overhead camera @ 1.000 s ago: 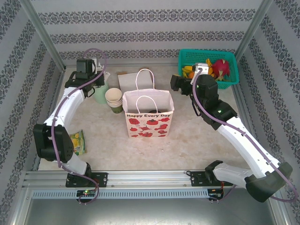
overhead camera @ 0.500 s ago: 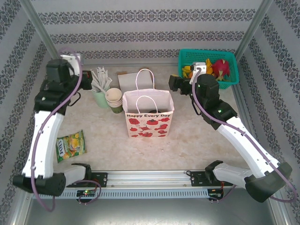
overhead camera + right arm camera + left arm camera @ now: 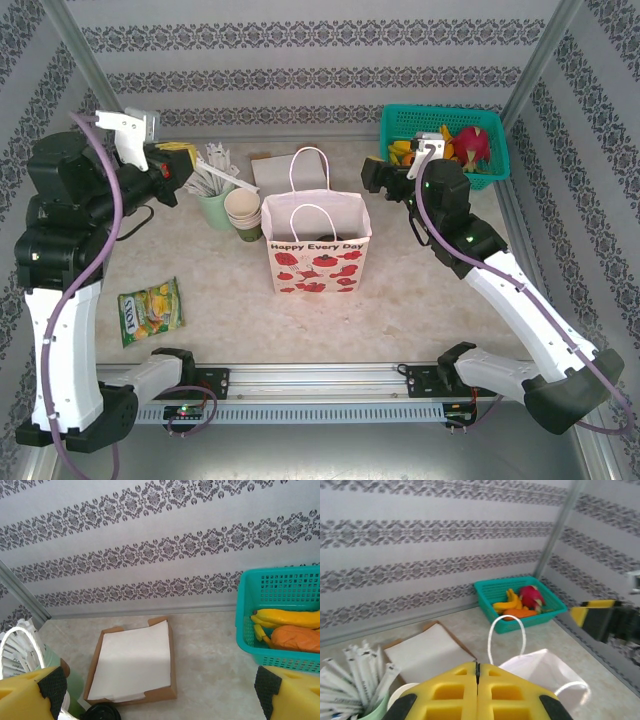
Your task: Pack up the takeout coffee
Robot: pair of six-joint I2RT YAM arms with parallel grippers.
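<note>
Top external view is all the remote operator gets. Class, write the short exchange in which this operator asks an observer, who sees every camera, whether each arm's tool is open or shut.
Operator: From above I can't judge the left tool. Is it shut?
Observer: Yes. In the left wrist view its yellow fingers meet along one seam, with nothing seen between them.
Operator: And the right tool, near the bag?
Observer: Open. In the right wrist view its fingers sit wide apart at the two bottom corners of the picture, clamping nothing.
</note>
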